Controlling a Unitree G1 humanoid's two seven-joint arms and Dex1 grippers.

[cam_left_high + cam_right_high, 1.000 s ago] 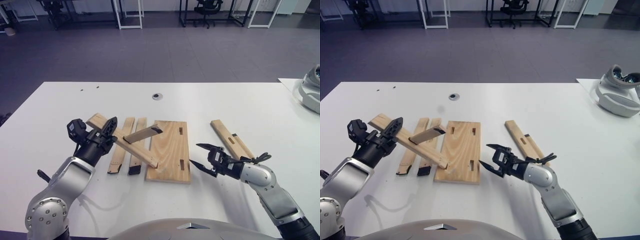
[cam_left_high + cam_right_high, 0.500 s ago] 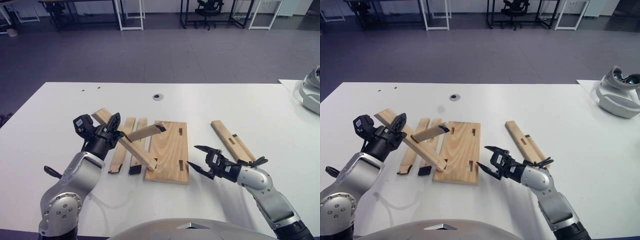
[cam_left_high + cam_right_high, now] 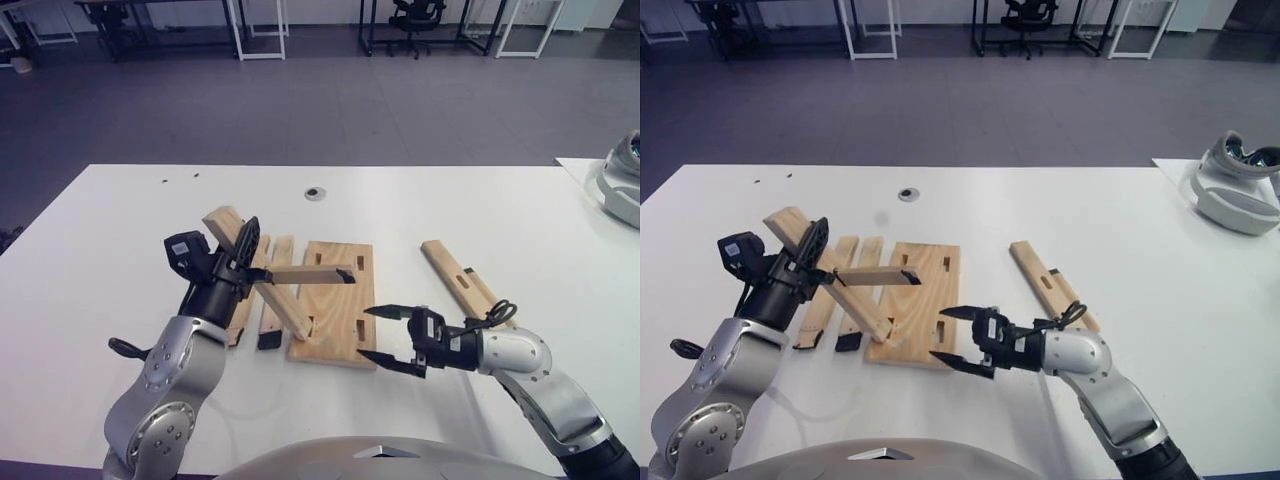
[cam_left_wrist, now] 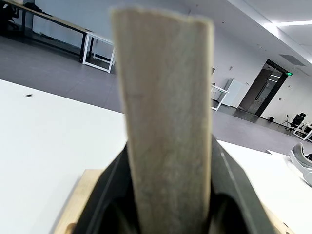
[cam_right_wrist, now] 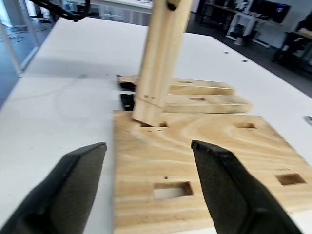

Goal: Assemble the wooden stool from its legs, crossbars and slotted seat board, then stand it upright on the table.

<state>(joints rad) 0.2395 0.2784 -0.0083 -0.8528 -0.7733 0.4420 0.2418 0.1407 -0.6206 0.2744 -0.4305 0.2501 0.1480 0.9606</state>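
Pale wood is all you handle here. Your left gripper is clamped on the upper part of a leg, which has a crossbar joined to it. The leg's lower end rests, tilted, at a corner slot of the seat board, and the board lies flat on the table. Your right gripper hovers at the board's near edge with its fingers spread wide, holding nothing. I judge that the leg is not yet seated. Bring it more upright before you push, so that it does not jam. Press the board down with the right gripper, so it cannot slide or lift.
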